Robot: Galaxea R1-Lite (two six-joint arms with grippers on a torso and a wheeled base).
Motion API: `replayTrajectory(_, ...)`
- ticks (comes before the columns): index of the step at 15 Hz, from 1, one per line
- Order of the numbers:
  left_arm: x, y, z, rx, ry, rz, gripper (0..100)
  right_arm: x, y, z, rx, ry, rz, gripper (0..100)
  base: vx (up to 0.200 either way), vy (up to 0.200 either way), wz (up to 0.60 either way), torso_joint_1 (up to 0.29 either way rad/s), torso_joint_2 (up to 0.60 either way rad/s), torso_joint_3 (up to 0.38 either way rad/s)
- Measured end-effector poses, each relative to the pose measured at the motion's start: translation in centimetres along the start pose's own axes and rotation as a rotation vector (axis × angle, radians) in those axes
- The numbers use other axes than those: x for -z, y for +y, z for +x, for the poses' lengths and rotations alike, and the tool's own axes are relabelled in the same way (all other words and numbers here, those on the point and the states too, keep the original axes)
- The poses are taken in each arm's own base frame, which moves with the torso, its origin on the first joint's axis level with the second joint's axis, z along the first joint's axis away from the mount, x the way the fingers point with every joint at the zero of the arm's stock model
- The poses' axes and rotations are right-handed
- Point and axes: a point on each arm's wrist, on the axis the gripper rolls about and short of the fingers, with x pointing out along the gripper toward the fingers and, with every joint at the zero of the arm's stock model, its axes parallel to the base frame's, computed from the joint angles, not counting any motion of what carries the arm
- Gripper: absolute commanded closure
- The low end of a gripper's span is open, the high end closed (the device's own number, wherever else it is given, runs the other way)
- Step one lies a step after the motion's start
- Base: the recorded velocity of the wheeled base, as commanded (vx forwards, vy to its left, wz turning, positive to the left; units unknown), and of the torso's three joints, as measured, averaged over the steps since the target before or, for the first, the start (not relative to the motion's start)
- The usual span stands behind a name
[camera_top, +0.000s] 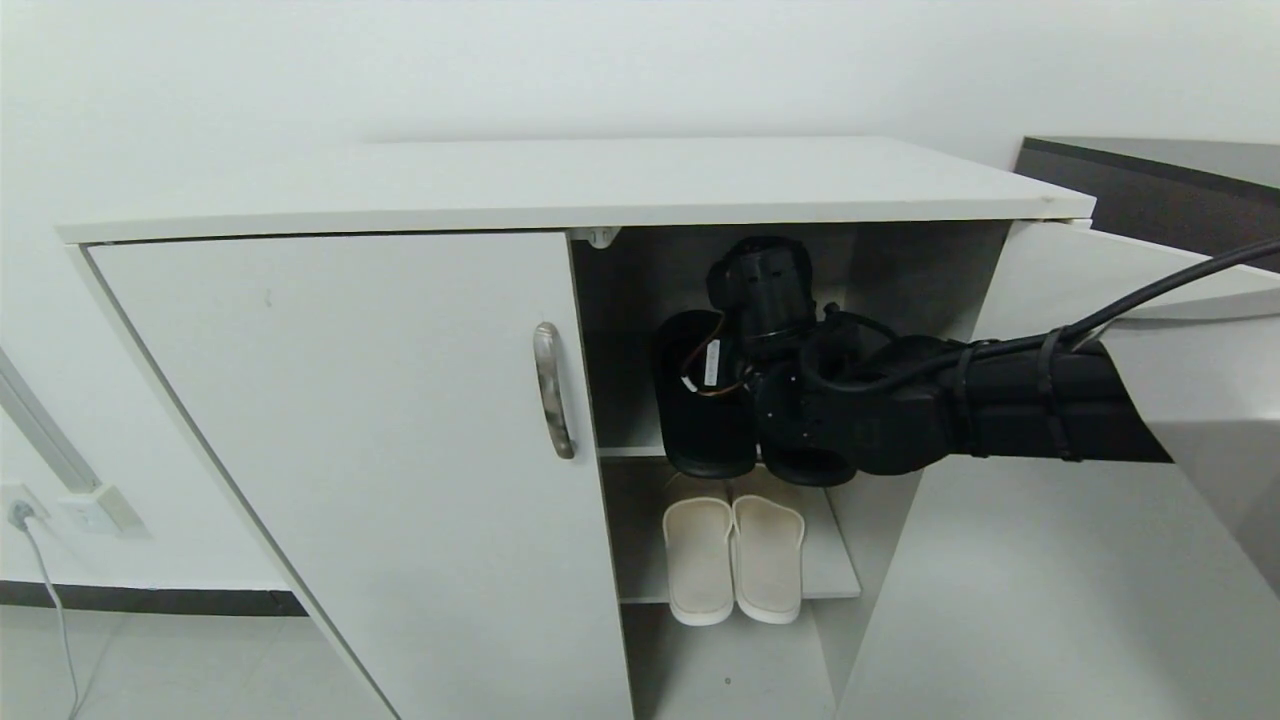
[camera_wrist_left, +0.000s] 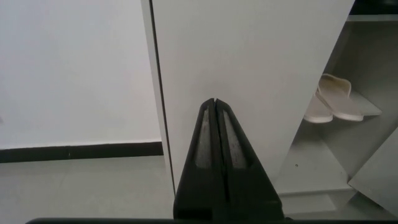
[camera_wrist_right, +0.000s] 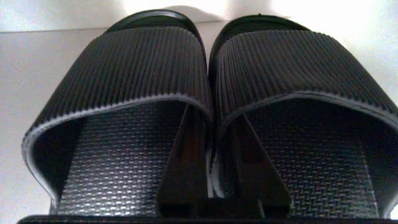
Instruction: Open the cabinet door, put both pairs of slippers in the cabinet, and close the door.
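Observation:
The white cabinet (camera_top: 560,190) has its right door (camera_top: 1050,560) swung open and its left door (camera_top: 350,420) closed. A pair of white slippers (camera_top: 733,555) (camera_wrist_left: 333,99) lies side by side on the lower shelf (camera_top: 840,580). The black slippers (camera_top: 700,420) (camera_wrist_right: 137,81) are at the upper shelf (camera_top: 630,452), heels at its front edge. My right arm is inside the cabinet. My right gripper (camera_wrist_right: 214,155) is shut on the touching inner walls of the black pair, one finger inside each slipper. My left gripper (camera_wrist_left: 214,106) is shut and empty, low in front of the closed left door.
A metal handle (camera_top: 553,403) sits on the left door's right edge. The open right door stands close along my right arm. A dark-topped counter (camera_top: 1150,170) is at the far right. A wall socket with a cable (camera_top: 20,515) is low on the left.

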Motion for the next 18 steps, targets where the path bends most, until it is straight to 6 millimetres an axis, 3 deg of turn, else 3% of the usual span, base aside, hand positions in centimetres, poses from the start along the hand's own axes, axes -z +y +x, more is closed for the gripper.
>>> replayTrajectory(8, 0.0, 0.0, 0.0, -0.001, 0.0, -0.001, 100, 0.8, 0.0, 0.9, 0.012, 0.012, -0.009, 100, 0.0, 0.0, 0.0, 0.0, 0.0, 0.0)
replayTrajectory(9, 0.0, 0.0, 0.0, 0.0, 0.0, -0.001, 100, 0.9, 0.1, 0.9, 0.01, 0.013, -0.01, 0, 0.0, 0.0, 0.0, 0.0, 0.0, 0.0)
replayTrajectory(15, 0.0, 0.0, 0.0, 0.0, 0.0, 0.0, 100, 1.2, 0.2, 0.4, 0.009, 0.022, -0.021, 0, 0.0, 0.0, 0.0, 0.0, 0.0, 0.0)
replayTrajectory(18, 0.0, 0.0, 0.0, 0.0, 0.0, 0.001, 100, 1.8, 0.6, -1.3, -0.014, 0.043, -0.044, 0, 0.0, 0.0, 0.0, 0.0, 0.0, 0.0)
